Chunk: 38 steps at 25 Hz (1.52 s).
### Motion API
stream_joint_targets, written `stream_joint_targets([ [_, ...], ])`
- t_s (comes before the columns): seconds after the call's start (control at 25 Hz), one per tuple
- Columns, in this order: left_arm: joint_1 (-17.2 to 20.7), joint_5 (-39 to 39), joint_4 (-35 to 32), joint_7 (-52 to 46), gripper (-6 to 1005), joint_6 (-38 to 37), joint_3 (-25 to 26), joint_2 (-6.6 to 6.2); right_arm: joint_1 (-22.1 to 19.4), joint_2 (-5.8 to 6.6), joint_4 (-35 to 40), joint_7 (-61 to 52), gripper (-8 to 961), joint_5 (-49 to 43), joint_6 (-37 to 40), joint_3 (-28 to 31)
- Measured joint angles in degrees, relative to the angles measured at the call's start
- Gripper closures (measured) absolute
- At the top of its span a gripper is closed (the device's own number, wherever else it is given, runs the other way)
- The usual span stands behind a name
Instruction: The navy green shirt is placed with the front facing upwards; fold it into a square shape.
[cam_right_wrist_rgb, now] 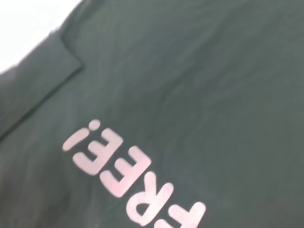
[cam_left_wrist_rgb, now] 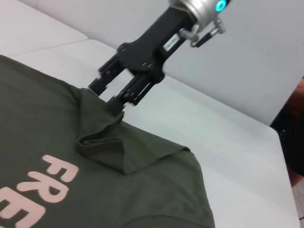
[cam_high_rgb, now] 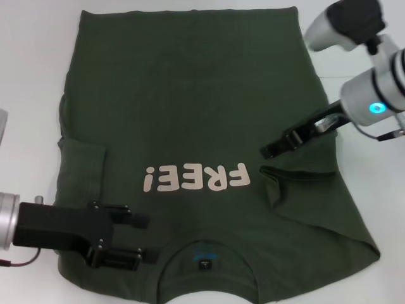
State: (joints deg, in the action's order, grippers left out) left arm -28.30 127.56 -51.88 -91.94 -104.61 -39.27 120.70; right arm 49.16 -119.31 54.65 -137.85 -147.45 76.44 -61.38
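Observation:
The navy green shirt lies flat on the white table, front up, collar nearest me, with the pale "FREE!" print mid-chest. Both sleeves are folded inward: the left one lies flat, the right one stands in a raised crease. My right gripper hovers at the top corner of that folded sleeve, mostly open, fingertips above the fabric, as the left wrist view shows. My left gripper is open and empty over the shoulder left of the collar.
Bare white table surrounds the shirt on the left, far and right sides. In the left wrist view the table's edge runs along the right, with dark objects beyond it. A pale object's edge shows at far left.

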Motion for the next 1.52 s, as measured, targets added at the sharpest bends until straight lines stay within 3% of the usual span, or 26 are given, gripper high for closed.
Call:
stream_joint_targets([
  [0.2,0.02,-0.06,0.06,-4.55,216,-0.22,2.45,-1.96,-5.82,0.43,6.39,2.18,214,3.82,5.49,6.5],
  [0.28,0.01,0.04,0.34,-9.04,216,-0.2,3.1,-3.73,-8.46,1.04,8.8,2.95,173,5.65,8.26,9.5],
  [0.48,0.07,1.58,4.11,-22.19,216,0.55,3.65,-9.72,-14.81,2.61,13.64,5.57,179,9.03,14.16,16.89],
  [0.6,0.11,5.27,5.62,-30.15,217,1.68,5.24,-11.68,-17.66,2.97,14.37,7.67,189,10.09,15.27,19.95],
  [0.76,0.29,11.11,5.82,-37.59,217,1.84,8.56,-11.87,-19.55,2.74,13.62,10.4,189,10.2,14.67,22.8],
  [1.16,-0.54,16.4,7.76,-45.37,217,3.64,8.41,-10.54,-19.39,3.32,9.31,13.38,189,10.21,11.83,24.2],
  [1.32,-1.62,17.33,11.72,-47.44,218,4.29,8.27,-10.92,-19.31,3.28,9.21,13.72,189,10.23,11.13,24.23],
  [1.52,-2.41,18.58,11.98,-52.08,218,3.26,8.37,-11.61,-19.24,3.31,8.66,14.69,190,10.19,10.65,24.24],
])
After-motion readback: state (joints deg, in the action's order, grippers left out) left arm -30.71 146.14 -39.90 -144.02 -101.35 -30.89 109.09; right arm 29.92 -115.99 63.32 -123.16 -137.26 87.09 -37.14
